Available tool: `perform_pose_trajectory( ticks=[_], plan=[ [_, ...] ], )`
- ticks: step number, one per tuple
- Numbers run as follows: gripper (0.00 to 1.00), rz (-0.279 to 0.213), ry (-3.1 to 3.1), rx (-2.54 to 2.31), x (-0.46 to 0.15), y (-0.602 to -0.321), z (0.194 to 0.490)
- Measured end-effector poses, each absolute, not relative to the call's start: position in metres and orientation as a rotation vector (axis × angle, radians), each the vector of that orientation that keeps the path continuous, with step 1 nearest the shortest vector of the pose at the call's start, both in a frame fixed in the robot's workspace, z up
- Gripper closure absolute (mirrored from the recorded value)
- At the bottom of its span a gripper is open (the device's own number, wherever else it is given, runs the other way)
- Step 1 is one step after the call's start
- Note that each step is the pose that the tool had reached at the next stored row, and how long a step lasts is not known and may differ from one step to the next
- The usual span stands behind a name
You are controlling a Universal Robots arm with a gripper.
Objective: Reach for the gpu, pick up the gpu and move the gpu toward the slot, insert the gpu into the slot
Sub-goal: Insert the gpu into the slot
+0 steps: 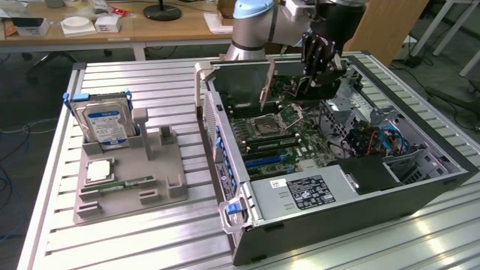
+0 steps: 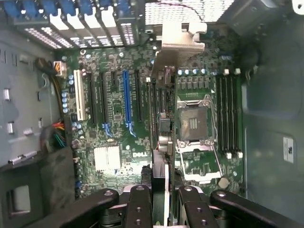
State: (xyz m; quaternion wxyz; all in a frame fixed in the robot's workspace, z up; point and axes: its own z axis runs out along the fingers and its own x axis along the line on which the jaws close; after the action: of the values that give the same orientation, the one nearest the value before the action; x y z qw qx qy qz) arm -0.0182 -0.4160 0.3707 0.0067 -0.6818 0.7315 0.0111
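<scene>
arm: one, pale grey with a blue joint cap, reaching down from the far side into the open case.
gripper: one; its dark fingers are pressed against either face of the gpu, pinching the card's upper edge.
gpu: one; held on edge inside the computer case, over the motherboard, between the expansion slots and the cpu socket. its pale metal end points toward the case's slotted rear wall. cannot tell whether its lower edge touches a slot.
computer case: one, dark, lying on its side with the side panel off.
motherboard: one, green.
expansion slots: one white, one blue, the others black.
cpu socket: one.
power supply: one, a silver box with a label, at the near end of the case.
tray: one, grey moulded, at the exterior view's left, well apart from the gripper.
hard drive: one, silver with a blue-white label, upright in the tray.
memory stick: one, green, flat in the tray.
processor chip: one, a pale square, flat in the tray.
surface: table of ribbed aluminium slats, bearing both case and tray.
room: wooden desks behind, with white boxes and a black round stand base; grey floor with loose cables.
</scene>
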Motion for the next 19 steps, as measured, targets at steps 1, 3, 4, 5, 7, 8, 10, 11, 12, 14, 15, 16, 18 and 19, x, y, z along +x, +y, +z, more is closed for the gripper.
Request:
perform_pose_trajectory(
  ticks=[1,3,4,5,7,8,10,11,12,14,15,16,18,19],
  plan=[
    [0.73,0.035,2.276,-2.145,-0.018,-0.416,0.37],
    [0.73,0.035,2.266,-2.157,-0.02,-0.416,0.368],
    [0.73,0.035,2.262,-2.161,-0.022,-0.416,0.367],
    [0.73,0.035,2.256,-2.167,-0.023,-0.416,0.365],
    [0.73,0.035,2.236,-2.188,-0.024,-0.416,0.363],
    [0.73,0.035,2.227,-2.197,-0.024,-0.416,0.363],
    [0.73,0.036,2.217,-2.207,-0.024,-0.417,0.363],
    [0.73,0.036,2.216,-2.208,-0.024,-0.418,0.363],
    [0.73,0.036,2.216,-2.209,-0.025,-0.418,0.363],
    [0.73,0.036,2.216,-2.209,-0.027,-0.418,0.362],
    [0.73,0.036,2.216,-2.209,-0.03,-0.418,0.362],
    [0.73,0.036,2.216,-2.208,-0.033,-0.418,0.361],
    [0.73,0.036,2.217,-2.208,-0.037,-0.418,0.359],
    [0.73,0.036,2.217,-2.208,-0.038,-0.418,0.358]
  ],
)
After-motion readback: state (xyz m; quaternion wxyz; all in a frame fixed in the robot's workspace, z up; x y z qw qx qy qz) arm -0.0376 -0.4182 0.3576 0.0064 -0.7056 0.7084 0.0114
